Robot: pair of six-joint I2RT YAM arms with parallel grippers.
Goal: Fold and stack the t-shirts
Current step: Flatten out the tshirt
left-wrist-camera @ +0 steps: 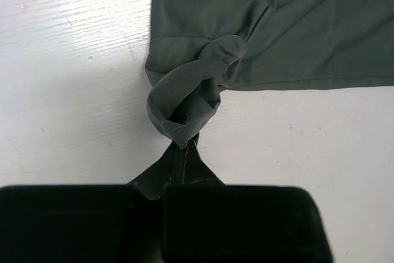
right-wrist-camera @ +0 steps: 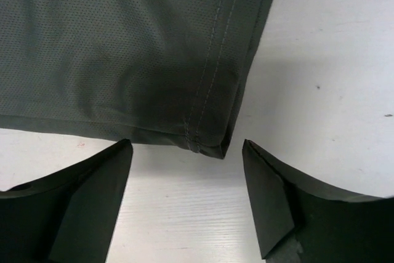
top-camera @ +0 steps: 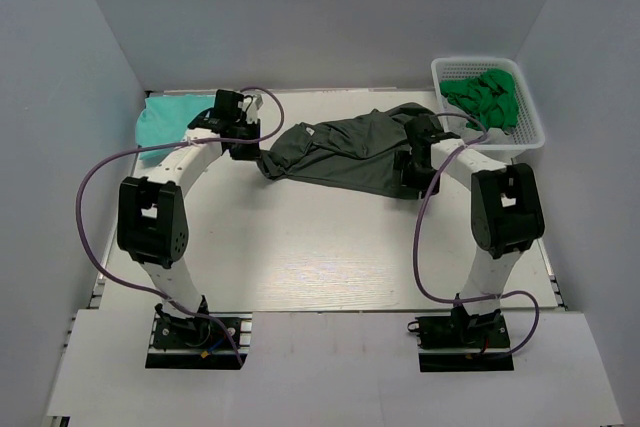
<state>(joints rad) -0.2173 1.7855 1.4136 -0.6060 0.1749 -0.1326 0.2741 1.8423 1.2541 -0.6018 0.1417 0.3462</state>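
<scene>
Two grippers, summary: both work the same garment, one at each end.
Left gripper (left-wrist-camera: 184, 147): fingers pressed together on a rolled fold of cloth (left-wrist-camera: 184, 100) at the left end of the dark grey-green t-shirt (left-wrist-camera: 277, 35). I see the cloth run down between the pads.
Right gripper (right-wrist-camera: 186, 146): fingers spread wide and holding nothing. The hem corner (right-wrist-camera: 212, 143) sits just ahead of the gap between them. I cannot tell whether the tips touch the table (top-camera: 320, 247).
Deciding relation: the hem corner lies straight ahead of the right fingers, slightly toward the right finger. The double-stitched hem runs away from the gripper along that side, and the body of the cloth fills the view ahead and to the left.
Long axis: in the overhead view the shirt runs left to right across the far half of the table, bunched and slightly slanted, spanning from one gripper to the other.
Nearer arm: the right arm is at the free corner. The left is occupied at the other end.
Other shirts: mint-teal t-shirt (top-camera: 160, 125) lies at the far left, beside the left arm. Bright green t-shirt (top-camera: 488, 97) lies in the white basket (top-camera: 530, 137) at the far right.
Judgement, step: spreading the shirt flat. No fold is made yet.
Judgement, next: I would advance the right fingers a little and close on the corner.
Risk: the edge is thin and could slip the pinch.
</scene>
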